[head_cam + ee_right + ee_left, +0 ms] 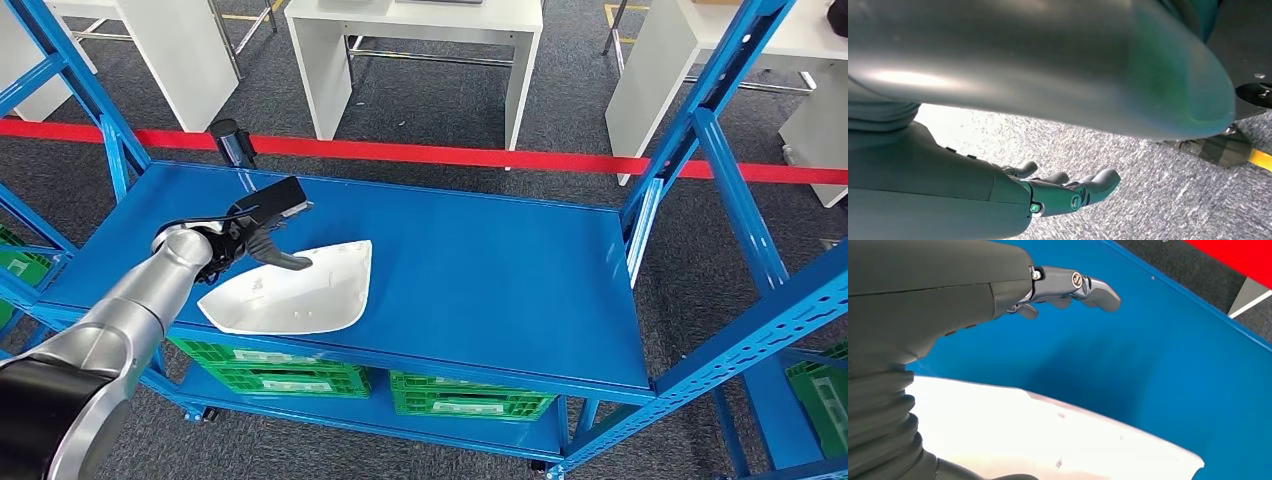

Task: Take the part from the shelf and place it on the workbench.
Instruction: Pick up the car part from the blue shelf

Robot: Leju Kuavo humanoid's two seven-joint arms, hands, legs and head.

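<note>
A white curved shell part (292,294) lies on the blue shelf deck (480,280), toward its front left. My left hand (262,228) hovers over the part's far left corner, fingers spread, with the thumb reaching down toward the part's upper edge; it grips nothing. In the left wrist view the fingers (1073,286) stretch out above the blue deck while the white part (1048,435) lies just beneath the palm. My right hand (1068,192) hangs over grey carpet with its fingers loosely extended and nothing in them.
Blue uprights (720,160) frame the shelf on both sides. Green crates (470,398) sit on the lower level. A red barrier belt (520,157) and white tables (420,50) lie beyond the shelf. A black cylinder (232,142) stands at the shelf's back left corner.
</note>
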